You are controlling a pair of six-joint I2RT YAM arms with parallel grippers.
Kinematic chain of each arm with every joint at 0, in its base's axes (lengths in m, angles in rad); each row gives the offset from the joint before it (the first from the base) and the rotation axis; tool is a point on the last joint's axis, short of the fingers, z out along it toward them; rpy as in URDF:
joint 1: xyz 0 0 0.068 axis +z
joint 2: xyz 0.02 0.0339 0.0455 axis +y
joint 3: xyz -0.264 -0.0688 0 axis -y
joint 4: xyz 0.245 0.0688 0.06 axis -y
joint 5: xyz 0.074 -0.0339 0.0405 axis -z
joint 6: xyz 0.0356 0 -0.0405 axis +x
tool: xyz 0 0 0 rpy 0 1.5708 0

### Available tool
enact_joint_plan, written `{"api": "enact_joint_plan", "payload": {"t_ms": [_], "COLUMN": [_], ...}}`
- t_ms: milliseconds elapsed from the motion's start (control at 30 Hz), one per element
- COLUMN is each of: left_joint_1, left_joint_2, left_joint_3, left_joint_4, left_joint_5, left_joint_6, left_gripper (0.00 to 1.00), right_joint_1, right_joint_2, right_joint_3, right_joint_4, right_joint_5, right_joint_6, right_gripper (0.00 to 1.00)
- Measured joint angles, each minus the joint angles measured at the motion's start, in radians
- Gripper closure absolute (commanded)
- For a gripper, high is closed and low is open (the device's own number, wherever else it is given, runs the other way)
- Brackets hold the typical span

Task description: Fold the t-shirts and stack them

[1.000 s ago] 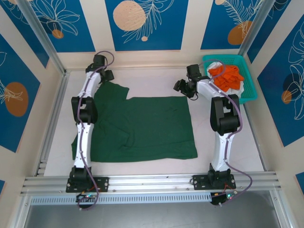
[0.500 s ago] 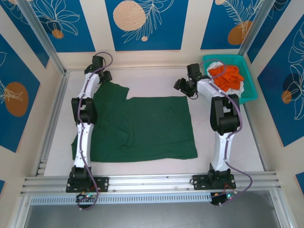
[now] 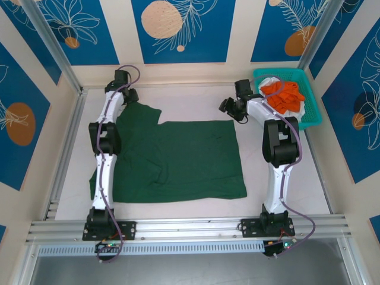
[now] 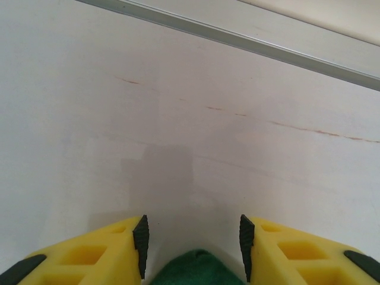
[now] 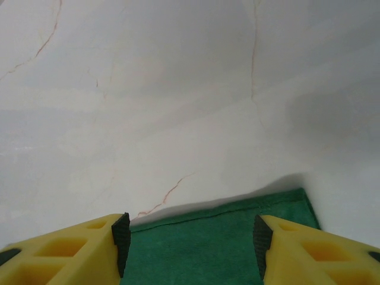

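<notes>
Both my left fingers and my right fingers stand open and hold nothing. The green t-shirt lies spread flat on the counter, with a far corner of it between each pair. I judge it light, soft and limp, so I would pinch these two corners low, close to the counter.

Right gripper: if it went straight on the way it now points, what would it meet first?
Probably the corner of the green t-shirt lying between the open jaws of the right gripper, or else the bare table just past it; depth is unclear.
</notes>
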Motion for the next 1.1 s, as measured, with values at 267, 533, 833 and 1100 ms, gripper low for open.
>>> {"api": "enact_joint_plan", "payload": {"t_ms": [267,533,833,1100], "left_joint_1": [-0.002,-0.002,-0.003,-0.01], "left_joint_2": [0.0,0.0,-0.002,-0.006], "left_joint_3": [0.0,0.0,0.0,0.0], "left_joint_4": [-0.002,-0.008,-0.021,-0.043], "left_joint_5": [0.0,0.0,0.004,0.008], "left_joint_6": [0.003,0.001,-0.002,-0.006], "left_gripper": [0.6,0.65,0.7,0.78], "right_joint_1": [-0.003,-0.015,-0.017,-0.021], "right_joint_2": [0.0,0.0,0.002,0.006], "right_joint_3": [0.026,0.042,0.047,0.047], "right_joint_4": [-0.013,-0.023,-0.025,-0.026], "right_joint_5": [0.015,0.026,0.026,0.026], "right_joint_6": [0.007,0.01,0.011,0.011], "right_gripper": [0.4,0.4,0.41,0.4]}}
